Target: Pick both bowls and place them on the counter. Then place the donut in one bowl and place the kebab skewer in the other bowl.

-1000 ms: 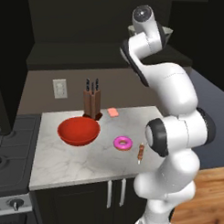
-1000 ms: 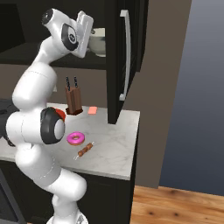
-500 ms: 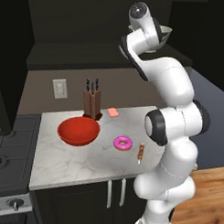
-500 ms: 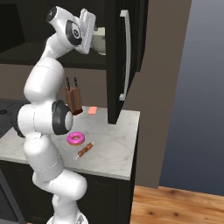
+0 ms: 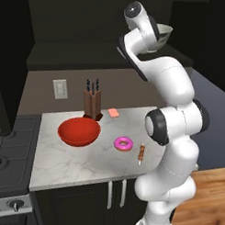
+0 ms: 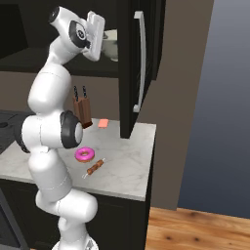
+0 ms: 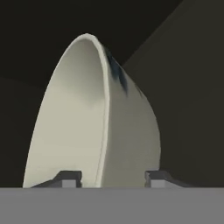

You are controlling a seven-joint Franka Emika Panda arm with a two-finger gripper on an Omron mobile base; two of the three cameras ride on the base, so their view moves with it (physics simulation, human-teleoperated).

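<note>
Dark cabinets rise over the marble tabletop (image 5: 75,166), where the red bowl (image 5: 79,131) sits holding nothing, with the pink donut (image 5: 123,143) and kebab skewer (image 5: 141,152) beside it. No readable writing. Up in the cabinet, the fingers (image 7: 111,178) straddle the cream-grey bowl's (image 7: 94,127) rim, partly closed; the grip is uncertain.

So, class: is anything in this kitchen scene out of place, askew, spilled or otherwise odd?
One thing stands out: the donut and the kebab skewer lie bare on the marble counter instead of in a dish. The red bowl sits upright beside them. The cream-grey bowl is up in the cabinet, its rim between the hand's fingertips. Nothing spilled or broken.
</note>
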